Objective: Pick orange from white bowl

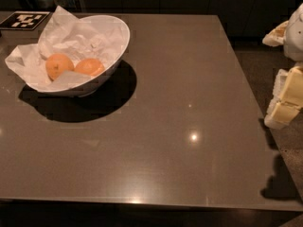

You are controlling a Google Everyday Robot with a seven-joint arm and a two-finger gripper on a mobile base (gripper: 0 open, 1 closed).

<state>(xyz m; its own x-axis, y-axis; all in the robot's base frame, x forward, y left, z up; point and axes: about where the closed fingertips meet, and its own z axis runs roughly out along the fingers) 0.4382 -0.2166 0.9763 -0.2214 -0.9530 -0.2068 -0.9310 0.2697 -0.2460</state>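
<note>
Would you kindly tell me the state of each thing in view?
orange: lying in the white bowl, not gripped.
paler orange: in the white bowl, left of it.
white bowl: upright on the table, lined with paper.
gripper: at the right edge, away from the white bowl.

A dark brown, glossy table is filling most of the view and catching small points of light near its front. The white bowl is sitting directly on it at the far left, casting a broad shadow. A black-and-white marker card is lying flat in the far left corner. The gripper is hanging beyond the table's right edge.
</note>
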